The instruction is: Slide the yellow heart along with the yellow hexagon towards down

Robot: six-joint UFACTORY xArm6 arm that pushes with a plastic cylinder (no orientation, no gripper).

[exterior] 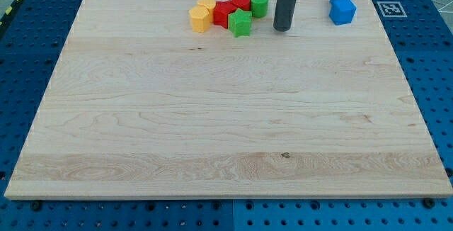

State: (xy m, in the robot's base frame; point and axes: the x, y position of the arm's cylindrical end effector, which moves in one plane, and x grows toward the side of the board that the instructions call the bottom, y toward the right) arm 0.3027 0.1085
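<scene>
Two yellow blocks sit touching near the view's top, left of centre: one at the front left [199,19] and one just behind it [207,4]. I cannot tell which is the heart and which the hexagon. My tip [282,28] rests on the board to the view's right of the cluster, about 45 px right of the green star [240,23], touching no block.
A red block [224,13], a red cylinder [241,3] and a green cylinder [259,4] crowd right of the yellow blocks. Two blue blocks [342,6] sit at the top right. The wooden board [226,117] lies on a blue pegboard.
</scene>
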